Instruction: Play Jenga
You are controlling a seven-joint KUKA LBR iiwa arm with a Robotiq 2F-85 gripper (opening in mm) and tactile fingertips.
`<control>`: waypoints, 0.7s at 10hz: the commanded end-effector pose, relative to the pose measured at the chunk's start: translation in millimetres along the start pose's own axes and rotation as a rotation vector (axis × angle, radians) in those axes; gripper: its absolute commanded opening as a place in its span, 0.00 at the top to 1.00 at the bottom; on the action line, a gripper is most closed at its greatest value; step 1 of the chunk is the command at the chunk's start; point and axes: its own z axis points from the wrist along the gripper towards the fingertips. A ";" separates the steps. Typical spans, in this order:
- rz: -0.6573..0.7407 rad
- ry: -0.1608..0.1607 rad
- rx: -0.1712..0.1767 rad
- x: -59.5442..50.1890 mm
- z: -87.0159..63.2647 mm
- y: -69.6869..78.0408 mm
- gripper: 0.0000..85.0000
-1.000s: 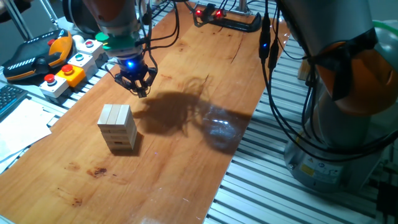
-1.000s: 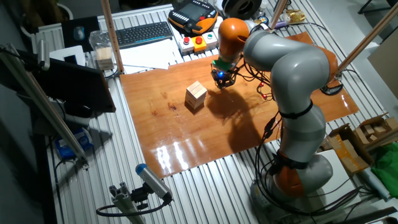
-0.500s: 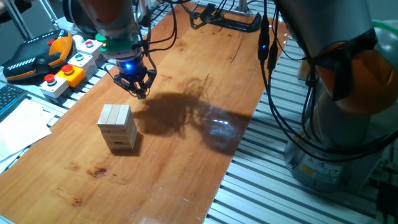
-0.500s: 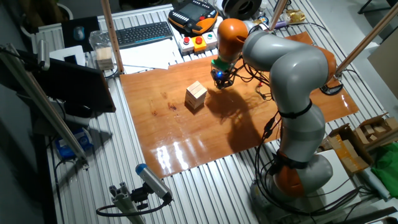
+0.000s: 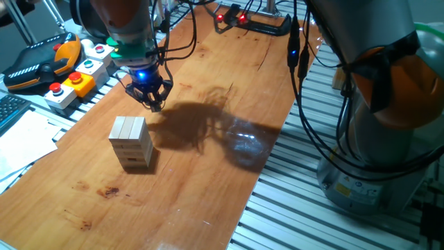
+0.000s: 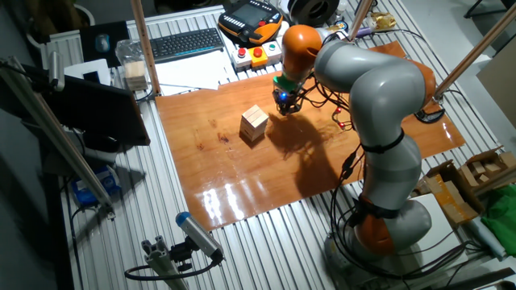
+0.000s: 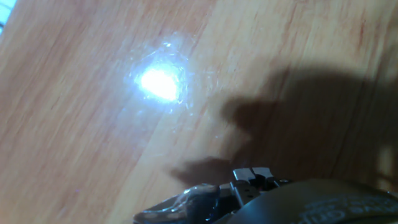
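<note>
The Jenga tower (image 5: pixel 130 142) of pale wooden blocks stands upright on the wooden board (image 5: pixel 208 173), several crossed layers high. It also shows in the other fixed view (image 6: pixel 254 123). My gripper (image 5: pixel 152 104) hangs just above the board behind and to the right of the tower, about a hand's width away and not touching it. Its fingers come together to a point and hold nothing. It shows in the other fixed view too (image 6: pixel 285 106). The hand view shows only bare board with a light glare, and the fingertips (image 7: pixel 252 177) close together at the bottom edge. The tower is out of that view.
Grey boxes with coloured push-buttons (image 5: pixel 76 73) and an orange and black pendant (image 5: pixel 35 62) lie left of the board. Papers (image 5: pixel 21 142) lie at the near left, a keyboard (image 6: pixel 185 42) beyond. A black clamp with red lights (image 5: pixel 253 21) sits at the far end. The arm's base (image 5: pixel 378 139) stands to the right.
My gripper has barely moved. The tower has not moved.
</note>
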 end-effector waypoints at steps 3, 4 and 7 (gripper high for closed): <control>0.079 0.009 -0.034 1.3 5.9 5.4 0.64; 0.117 0.018 -0.054 1.5 7.8 7.2 0.60; 0.189 0.016 -0.072 7.4 12.7 13.2 0.60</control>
